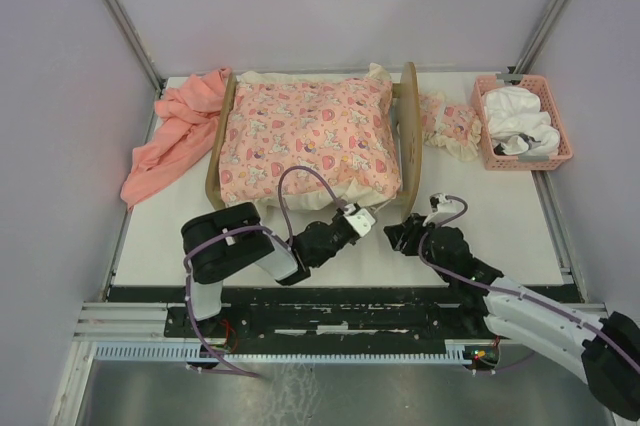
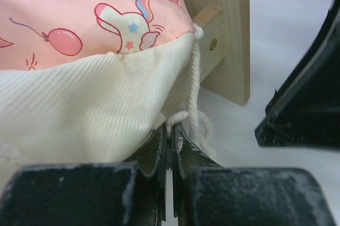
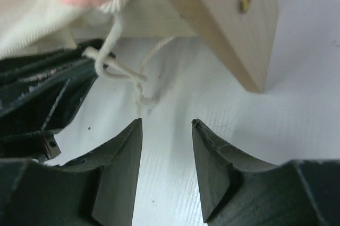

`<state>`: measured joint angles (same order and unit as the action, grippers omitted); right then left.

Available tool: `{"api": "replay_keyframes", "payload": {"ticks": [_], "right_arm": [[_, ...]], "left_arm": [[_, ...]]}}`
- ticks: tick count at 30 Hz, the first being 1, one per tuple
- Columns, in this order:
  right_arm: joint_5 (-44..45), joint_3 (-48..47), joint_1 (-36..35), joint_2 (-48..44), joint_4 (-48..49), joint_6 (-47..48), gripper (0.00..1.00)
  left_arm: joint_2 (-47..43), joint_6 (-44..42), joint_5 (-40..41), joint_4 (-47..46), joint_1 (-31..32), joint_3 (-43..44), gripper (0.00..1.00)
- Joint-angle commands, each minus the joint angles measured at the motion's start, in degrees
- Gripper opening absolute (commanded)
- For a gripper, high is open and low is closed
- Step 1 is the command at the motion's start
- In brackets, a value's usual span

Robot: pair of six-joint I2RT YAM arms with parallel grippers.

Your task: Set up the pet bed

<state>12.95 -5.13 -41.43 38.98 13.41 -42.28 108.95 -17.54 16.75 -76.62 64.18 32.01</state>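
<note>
The pet bed is a light-wood frame at the back middle, its base hidden under a pink cartoon-print cushion with a cream underside. My left gripper is at the cushion's near right corner. In the left wrist view the gripper is shut on a loop of the cushion's white tie cord, beside a wooden bed leg. My right gripper is just to the right, low over the table. In the right wrist view it is open and empty, with the cord and bed leg just ahead.
A salmon-pink cloth lies crumpled left of the bed. A small pink print pillow lies right of the bed. A pink plastic basket at the back right holds white and black items. The two grippers are close together.
</note>
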Motion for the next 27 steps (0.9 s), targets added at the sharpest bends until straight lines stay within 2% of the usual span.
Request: {"api": "replay_keyframes", "payload": {"ticks": [1, 12, 22, 27], "right_arm": [[8.12, 1.46, -5.38, 6.06, 19.19, 0.16, 0.51], [14.97, -0.07, -10.15, 21.57, 33.73, 2.12, 0.55], [19.18, -2.71, -12.35, 30.09, 37.26, -1.3, 0.53], [21.37, -3.87, -13.63, 33.67, 36.06, -2.58, 0.52]], "left_arm": [[-2.94, 8.21, -0.92, -0.18, -0.64, 1.61, 0.03], [-4.25, 10.77, -0.41, 1.8, -0.87, 2.62, 0.03], [-4.65, 11.36, 0.16, 2.15, -0.81, 3.6, 0.03], [-4.95, 11.62, 0.68, 2.62, -0.89, 4.09, 0.03]]}}
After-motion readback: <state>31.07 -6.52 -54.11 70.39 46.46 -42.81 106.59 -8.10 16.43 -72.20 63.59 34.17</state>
